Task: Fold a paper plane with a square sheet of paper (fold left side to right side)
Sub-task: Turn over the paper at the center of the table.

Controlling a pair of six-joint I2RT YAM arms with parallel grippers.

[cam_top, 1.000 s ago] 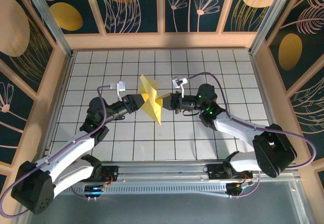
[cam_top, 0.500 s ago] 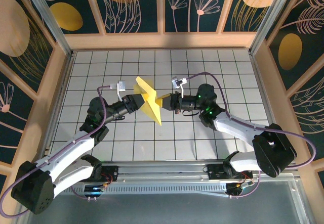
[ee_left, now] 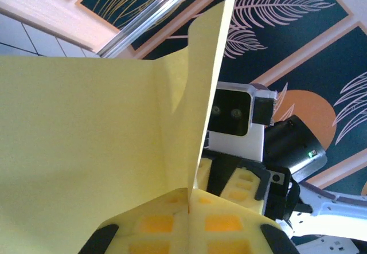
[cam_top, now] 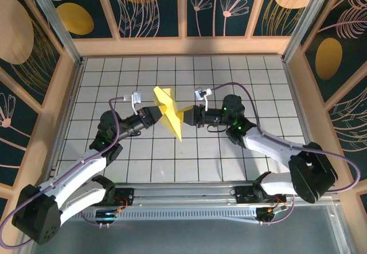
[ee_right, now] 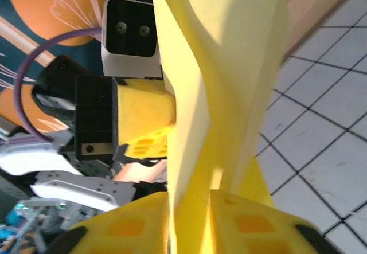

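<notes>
Patterned wall point(ee_left: 298, 19) sits half-hidden behind yellow paper point(ee_left: 86, 139).

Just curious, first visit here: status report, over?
Left gripper shut on the folded yellow paper. Right gripper astride it, grip unclear. Nothing obstructing.

1. The folded sheet of paper point(cam_top: 170, 113) is plain bright yellow.
2. The table point(cam_top: 229, 70) is white with a dark grid.
3. The walls point(cam_top: 143, 7) are dark teal with orange discs and pale leaf outlines.
4. The left arm point(cam_top: 86, 171) and right arm point(cam_top: 269, 145) are white and black, with purple cables point(cam_top: 229, 83).
</notes>
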